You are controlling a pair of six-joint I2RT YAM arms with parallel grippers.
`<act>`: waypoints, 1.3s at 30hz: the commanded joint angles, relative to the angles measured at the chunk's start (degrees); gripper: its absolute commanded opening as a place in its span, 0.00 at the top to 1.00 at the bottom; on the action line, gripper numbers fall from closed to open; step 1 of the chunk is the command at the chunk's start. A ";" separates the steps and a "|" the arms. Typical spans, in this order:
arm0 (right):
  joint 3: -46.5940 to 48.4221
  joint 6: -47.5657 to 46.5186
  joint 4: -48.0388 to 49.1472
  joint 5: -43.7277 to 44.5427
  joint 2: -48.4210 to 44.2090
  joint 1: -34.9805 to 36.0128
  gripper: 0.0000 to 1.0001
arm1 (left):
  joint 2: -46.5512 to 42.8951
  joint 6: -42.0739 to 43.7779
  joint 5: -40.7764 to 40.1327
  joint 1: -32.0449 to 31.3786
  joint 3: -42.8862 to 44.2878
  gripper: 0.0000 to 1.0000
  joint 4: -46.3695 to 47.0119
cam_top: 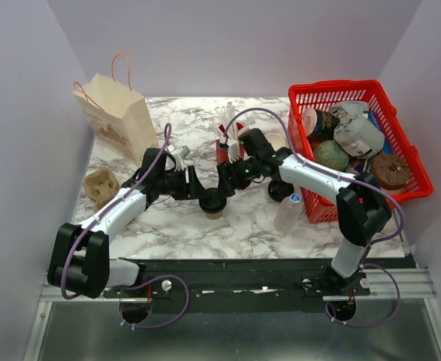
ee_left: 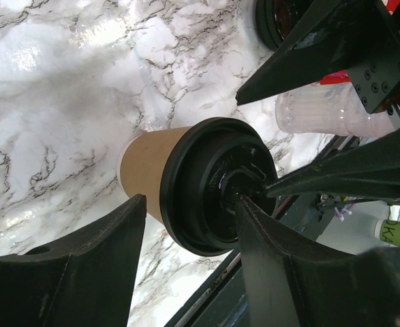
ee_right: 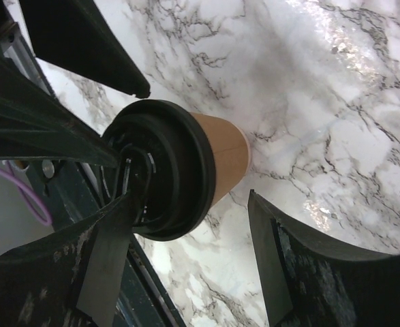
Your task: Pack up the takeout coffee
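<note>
The takeout coffee point(cam_top: 212, 204) stands straight up on the tabletop point(cam_top: 167, 226), right below both the left claw point(ee_left: 191, 203) and the right claw point(ee_right: 191, 199), and each claw is open, holding nothing, with one finger over the lid and the other past its edge.

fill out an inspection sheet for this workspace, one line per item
surface: white marble-pattern tabletop, no spills seen
job's things: small tan kraft-paper coffee cup with round black lid, upright, mid-table
clutter: tan paper bag with handles; cardboard cup carrier; red cup of white utensils; clear plastic bottle; red plastic basket, full of items
grippers: left gripper and right gripper both open, at either side of the coffee cup's lid
cables: purple cable along each arm
surroundings: plain pale walls; nothing else seen
</note>
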 commanded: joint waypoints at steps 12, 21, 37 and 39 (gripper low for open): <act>-2.40 -1.55 1.82 -11.21 -2.09 -4.68 0.23 | 1.17 -0.22 0.67 1.09 -0.72 0.38 0.57; -5.57 -1.46 1.74 -11.30 -1.74 -4.68 0.27 | 2.40 -0.31 -0.03 1.09 -0.89 0.39 0.66; -4.61 -2.69 0.24 -10.60 0.37 -4.68 0.30 | 4.43 -0.92 -0.64 1.17 -0.63 0.39 0.83; -4.96 -2.87 0.07 -10.33 0.55 -4.68 0.30 | 4.69 -0.84 -0.64 1.17 -0.54 0.39 0.83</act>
